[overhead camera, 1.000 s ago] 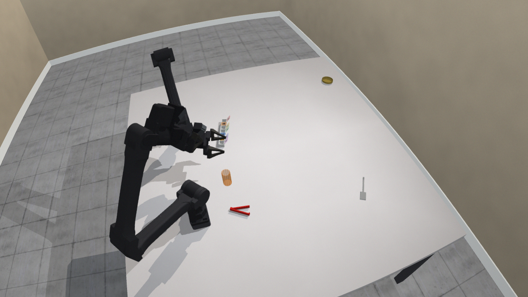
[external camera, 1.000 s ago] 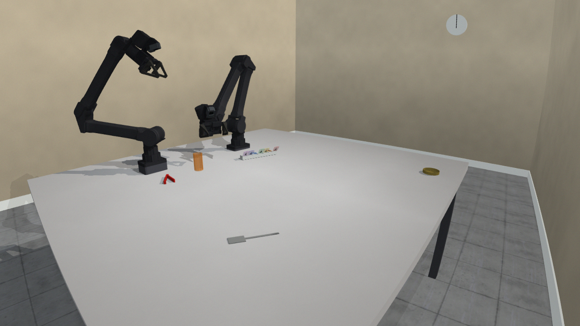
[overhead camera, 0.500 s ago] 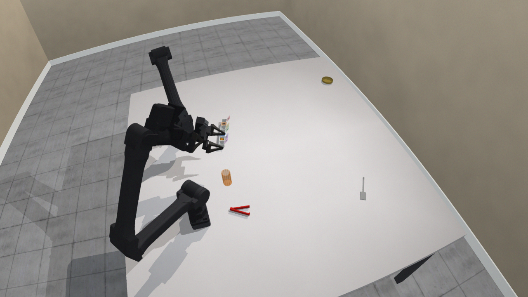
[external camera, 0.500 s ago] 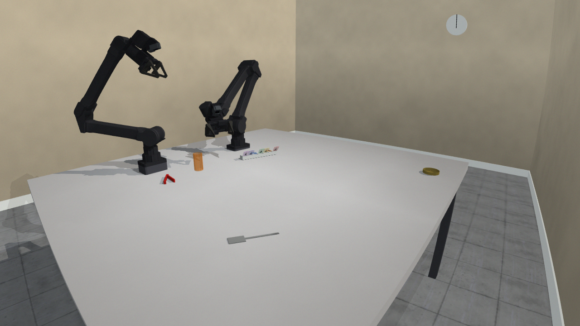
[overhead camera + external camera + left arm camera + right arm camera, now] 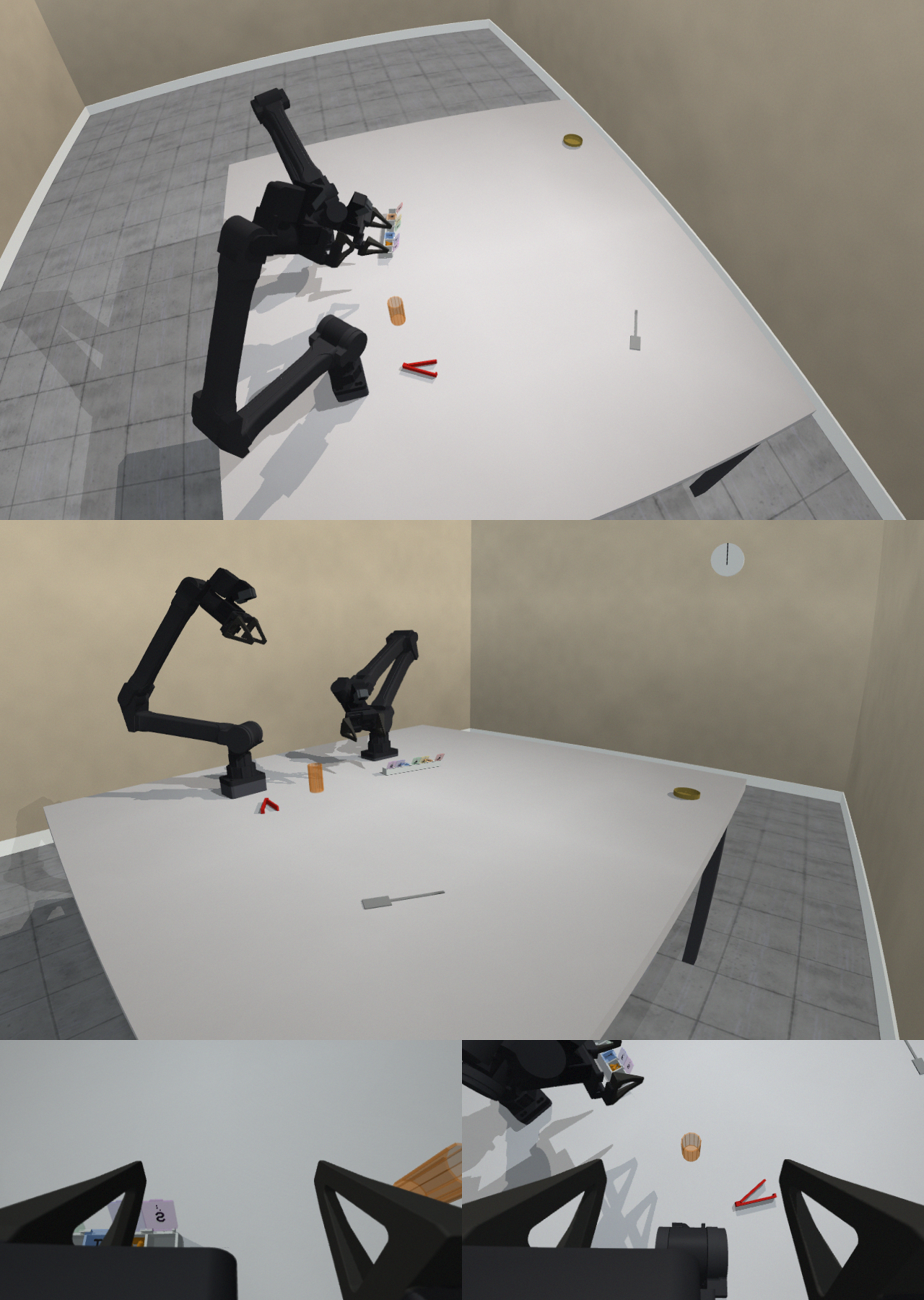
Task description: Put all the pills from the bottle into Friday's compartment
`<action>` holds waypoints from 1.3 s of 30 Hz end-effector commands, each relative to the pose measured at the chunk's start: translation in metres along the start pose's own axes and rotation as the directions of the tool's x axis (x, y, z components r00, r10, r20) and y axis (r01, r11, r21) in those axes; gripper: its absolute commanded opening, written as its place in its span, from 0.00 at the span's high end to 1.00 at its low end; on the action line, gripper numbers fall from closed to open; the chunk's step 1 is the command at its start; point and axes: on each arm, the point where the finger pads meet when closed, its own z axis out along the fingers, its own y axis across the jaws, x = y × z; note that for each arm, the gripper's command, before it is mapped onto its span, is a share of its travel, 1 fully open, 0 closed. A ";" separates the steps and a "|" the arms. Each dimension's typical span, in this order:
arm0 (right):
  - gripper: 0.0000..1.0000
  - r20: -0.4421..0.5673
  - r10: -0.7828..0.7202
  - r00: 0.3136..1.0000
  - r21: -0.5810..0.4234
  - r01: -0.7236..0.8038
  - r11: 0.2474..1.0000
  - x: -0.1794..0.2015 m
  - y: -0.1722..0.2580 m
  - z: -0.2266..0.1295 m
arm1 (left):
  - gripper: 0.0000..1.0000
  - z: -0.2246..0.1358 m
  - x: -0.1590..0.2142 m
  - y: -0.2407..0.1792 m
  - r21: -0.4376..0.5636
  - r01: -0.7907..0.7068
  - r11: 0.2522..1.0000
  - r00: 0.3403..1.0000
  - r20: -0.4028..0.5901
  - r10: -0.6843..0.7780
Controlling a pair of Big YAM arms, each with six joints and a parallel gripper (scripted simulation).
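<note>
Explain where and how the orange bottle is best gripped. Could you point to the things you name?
Probably around the middle of its side wall, with level fingers from the robot's side. The orange bottle (image 5: 396, 310) (image 5: 315, 778) (image 5: 433, 1175) (image 5: 691, 1153) stands upright, a round, open-topped cylinder, so opposite sides offer matching surfaces and the mouth stays free for tipping.
</note>
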 end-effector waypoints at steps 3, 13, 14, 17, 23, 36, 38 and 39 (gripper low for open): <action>0.00 0.051 0.007 0.999 0.002 -0.007 1.000 -0.014 -0.001 -0.018 | 0.00 -0.005 -0.011 0.032 -0.008 0.018 1.000 0.992 -0.122 -0.019; 0.00 0.051 0.007 0.999 0.002 -0.007 1.000 -0.014 -0.001 -0.018 | 0.00 -0.007 0.004 0.066 -0.005 0.003 1.000 0.965 -0.261 -0.005; 0.00 0.051 0.007 0.999 0.002 -0.007 1.000 -0.014 -0.001 -0.018 | 0.00 -0.007 0.006 0.069 -0.004 0.004 1.000 0.961 -0.275 -0.005; 0.00 0.051 0.007 0.999 0.002 -0.007 1.000 -0.014 -0.001 -0.018 | 0.00 -0.007 0.011 0.079 -0.003 0.011 1.000 0.948 -0.317 -0.011; 0.00 0.051 0.007 0.999 0.002 -0.007 1.000 -0.014 -0.001 -0.018 | 0.00 -0.009 0.014 0.093 0.001 0.030 1.000 0.928 -0.372 -0.028; 0.00 0.051 0.007 0.999 0.002 -0.007 1.000 -0.014 -0.001 -0.018 | 0.00 -0.008 0.017 0.095 -0.007 0.055 0.998 0.917 -0.395 -0.053; 0.00 0.051 0.007 0.999 0.002 -0.007 1.000 -0.014 -0.001 -0.018 | 0.00 -0.008 0.017 0.095 -0.007 0.055 0.998 0.918 -0.394 -0.053; 0.00 0.051 0.007 0.999 0.002 -0.007 1.000 -0.014 -0.001 -0.018 | 0.00 -0.008 0.016 0.095 -0.006 0.056 0.998 0.919 -0.391 -0.054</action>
